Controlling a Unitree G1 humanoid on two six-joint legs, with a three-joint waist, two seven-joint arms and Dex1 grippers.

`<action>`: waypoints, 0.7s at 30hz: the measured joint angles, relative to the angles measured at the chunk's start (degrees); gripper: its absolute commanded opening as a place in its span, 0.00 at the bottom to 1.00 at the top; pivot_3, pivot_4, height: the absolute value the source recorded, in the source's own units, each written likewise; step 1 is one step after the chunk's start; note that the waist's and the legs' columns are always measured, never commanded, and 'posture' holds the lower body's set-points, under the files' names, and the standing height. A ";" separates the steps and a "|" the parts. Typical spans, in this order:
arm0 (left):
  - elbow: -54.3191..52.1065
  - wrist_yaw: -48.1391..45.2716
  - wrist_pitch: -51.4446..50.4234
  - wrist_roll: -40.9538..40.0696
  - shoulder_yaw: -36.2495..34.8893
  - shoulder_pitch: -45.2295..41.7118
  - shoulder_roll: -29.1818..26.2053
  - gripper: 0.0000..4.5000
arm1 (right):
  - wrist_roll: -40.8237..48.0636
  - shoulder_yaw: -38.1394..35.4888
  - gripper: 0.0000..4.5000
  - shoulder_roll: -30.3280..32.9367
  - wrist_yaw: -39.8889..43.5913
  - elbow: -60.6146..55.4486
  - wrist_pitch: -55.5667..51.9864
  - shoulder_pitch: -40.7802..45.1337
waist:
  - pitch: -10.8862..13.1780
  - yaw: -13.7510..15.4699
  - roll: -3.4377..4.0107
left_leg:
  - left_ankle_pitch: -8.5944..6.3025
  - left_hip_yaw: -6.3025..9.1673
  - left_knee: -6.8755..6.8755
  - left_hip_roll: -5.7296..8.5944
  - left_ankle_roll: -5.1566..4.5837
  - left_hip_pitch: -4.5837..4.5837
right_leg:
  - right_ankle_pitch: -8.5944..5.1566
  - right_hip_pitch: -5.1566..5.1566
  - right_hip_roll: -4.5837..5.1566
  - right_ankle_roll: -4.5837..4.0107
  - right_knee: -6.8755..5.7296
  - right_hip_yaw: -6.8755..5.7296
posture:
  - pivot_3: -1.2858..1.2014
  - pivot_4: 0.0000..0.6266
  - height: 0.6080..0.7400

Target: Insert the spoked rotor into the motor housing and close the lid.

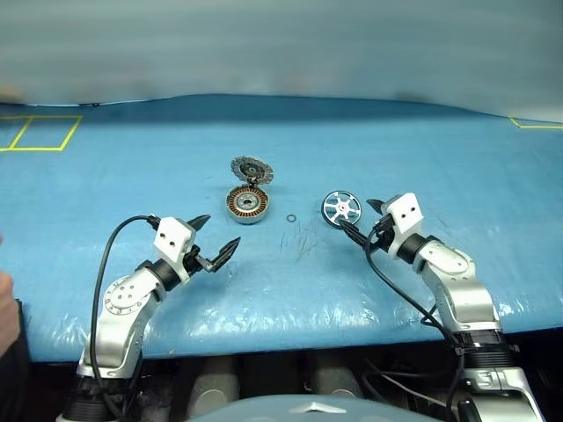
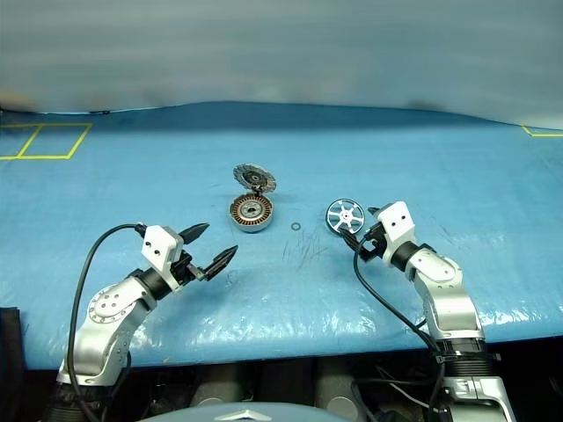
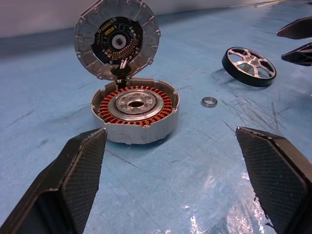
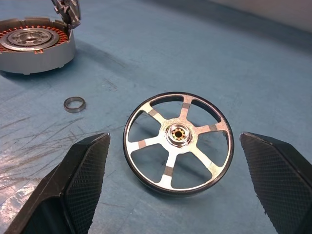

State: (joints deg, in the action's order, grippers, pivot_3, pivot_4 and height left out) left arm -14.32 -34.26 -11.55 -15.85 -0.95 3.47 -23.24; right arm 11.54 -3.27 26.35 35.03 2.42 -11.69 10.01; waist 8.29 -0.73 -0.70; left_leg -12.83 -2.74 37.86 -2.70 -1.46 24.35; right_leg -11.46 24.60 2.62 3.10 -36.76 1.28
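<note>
The motor housing sits mid-table, its copper windings showing, with the lid standing upright at its far rim, dark inner face toward me. To its right the spoked rotor lies tilted on the blue cover. My right gripper is open just short of the rotor, its fingers spread to either side of it without touching. Nearer me and left of the housing, my left gripper is open and empty, pointing at it.
A small dark ring lies between housing and rotor. Yellow tape lines mark the far left and far right of the blue-covered table, whose front edge runs just under my arms. A person's hand shows at the left edge.
</note>
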 measured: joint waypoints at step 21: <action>0.92 -15.54 -5.36 11.67 10.30 -16.45 -22.40 1.00 | -1.60 2.65 1.00 -0.20 -1.20 -6.26 0.13 -0.56 | 0.09 0.11 -0.01 | 0.01 0.00 0.01 0.00 0.02 0.04 | -0.01 0.04 0.01 -0.01 0.02 -0.03 | 0.52 0.24 1.00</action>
State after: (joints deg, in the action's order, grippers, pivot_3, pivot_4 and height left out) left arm -13.40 -49.80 -16.92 -4.19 9.35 -12.98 -45.64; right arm 9.94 -0.62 26.15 33.83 -3.84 -11.56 9.45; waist 8.39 -0.62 -0.71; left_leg -12.82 -2.74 37.87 -2.70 -1.44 24.39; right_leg -11.47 24.64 2.63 3.10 -36.75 1.25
